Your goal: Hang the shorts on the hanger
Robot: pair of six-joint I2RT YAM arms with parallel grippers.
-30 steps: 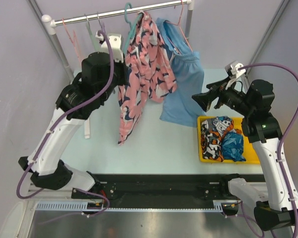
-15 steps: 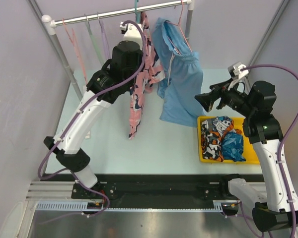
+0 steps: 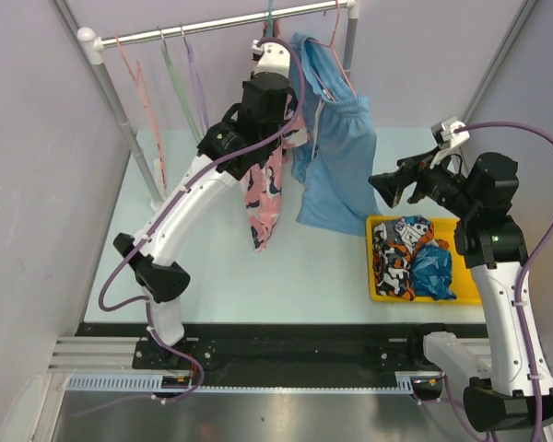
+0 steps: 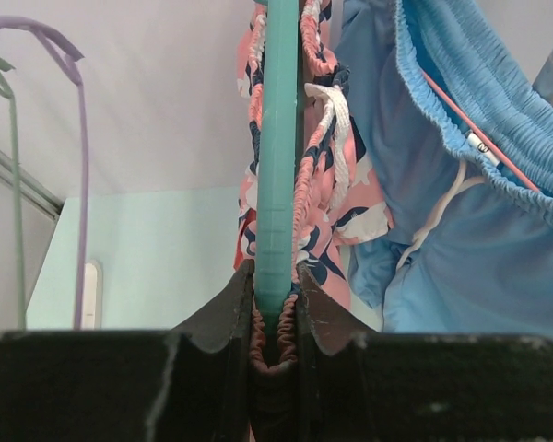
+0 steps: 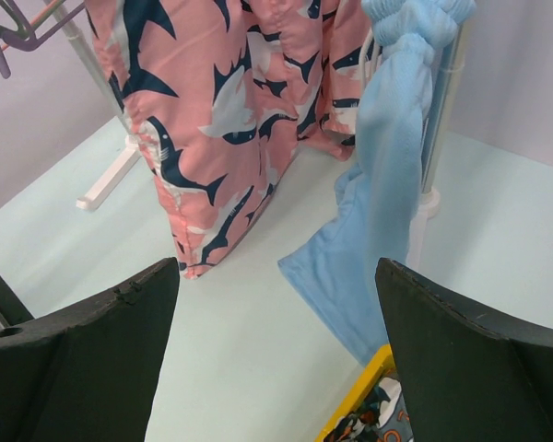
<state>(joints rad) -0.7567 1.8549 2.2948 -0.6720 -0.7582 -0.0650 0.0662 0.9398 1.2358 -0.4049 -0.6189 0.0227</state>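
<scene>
Left tool clamped on hanger up at the rail; right tool empty.
Near: yellow bin of patterned clothes on the counter, right tool by its far-left corner, fingers spread wide, gripping nothing. Further back: left tool fingers pinched tight on the teal hanger bar, with the shorts waistband bunched in the same pinch. Shorts hang off the hanger, just beside the light-blue shorts. Can't tell if the hook is seated on the rail.
</scene>
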